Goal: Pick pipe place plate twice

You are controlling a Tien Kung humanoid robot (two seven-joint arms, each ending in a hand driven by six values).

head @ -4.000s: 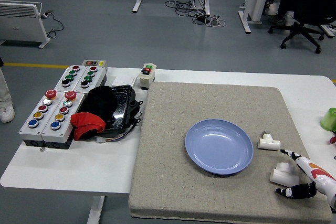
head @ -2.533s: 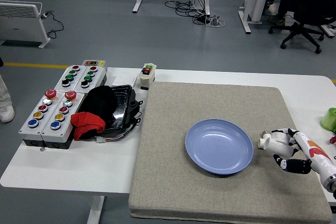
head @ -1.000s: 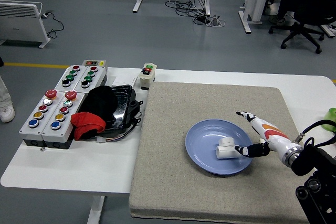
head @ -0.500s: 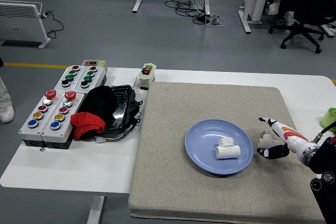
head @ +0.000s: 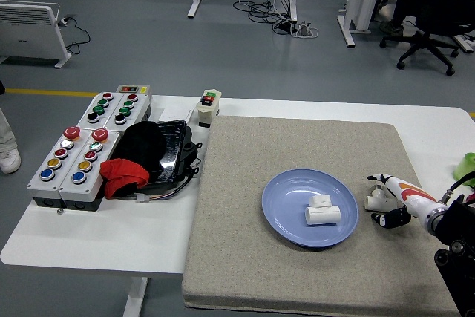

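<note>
Reaching in from the right edge, the right robot hand (head: 391, 204) sits over the grey mat (head: 245, 257) just right of the blue plate (head: 286, 220), at a second white pipe fitting (head: 375, 201) on the mat; whether its fingers grip the fitting or only touch it cannot be told. One white pipe piece (head: 322, 211) lies inside the plate, right of its middle. Far to the left on the table (head: 111, 250) stand button boxes (head: 70, 161) beside a black tray (head: 172, 155) with black and red cloth.

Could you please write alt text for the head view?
A white pipe fitting lies in a blue plate on a grey mat, while the right hand reaches a second fitting just right of the plate. Button boxes sit at the table's left.
</note>
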